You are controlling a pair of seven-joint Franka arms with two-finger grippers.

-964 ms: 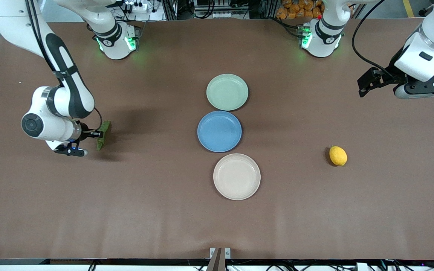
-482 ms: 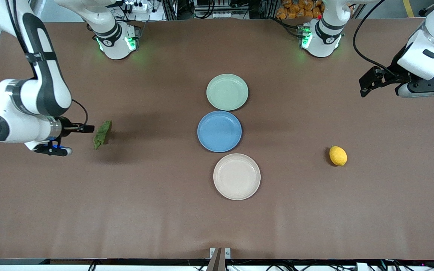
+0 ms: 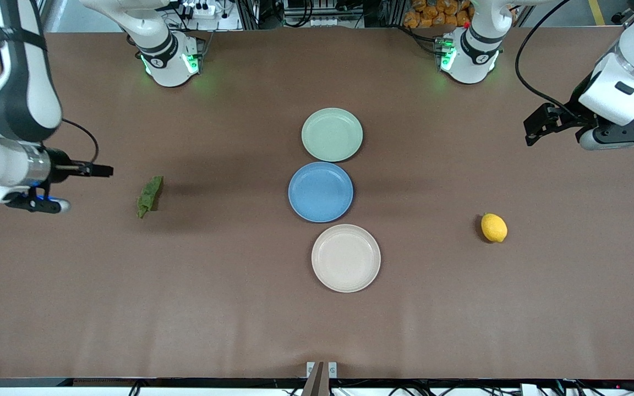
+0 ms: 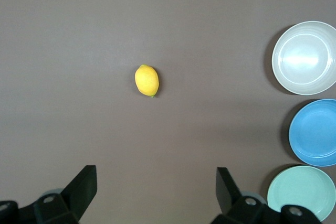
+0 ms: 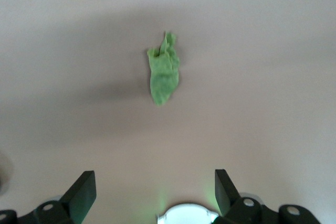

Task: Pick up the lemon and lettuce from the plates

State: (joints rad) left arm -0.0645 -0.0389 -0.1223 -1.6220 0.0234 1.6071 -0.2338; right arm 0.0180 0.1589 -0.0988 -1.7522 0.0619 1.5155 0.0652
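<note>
The lettuce (image 3: 149,196) lies flat on the bare counter (image 3: 212,308) toward the right arm's end, touching no plate. The right tool (image 3: 102,170) is up in the air over the counter, well apart from the leaf at about its 10 o'clock in the front view, fingers spread wide and holding nothing; the right wrist view shows the lettuce (image 5: 164,73) lying free on the counter between and ahead of the two open fingers (image 5: 81,190). The lemon (image 3: 493,227) rests on the counter toward the left arm's end, well apart from the plates. The left tool (image 3: 536,125) waits in the air over the counter at about the lemon's 1 o'clock, also spread wide and empty; the left wrist view shows the lemon (image 4: 146,80) ahead of its fingers (image 4: 84,184). The three plates form a column at mid-counter: green plate (image 3: 332,135) at 12 o'clock, blue plate (image 3: 320,192) in the middle, beige plate (image 3: 345,258) at 6 o'clock, nearest the front camera.
</note>
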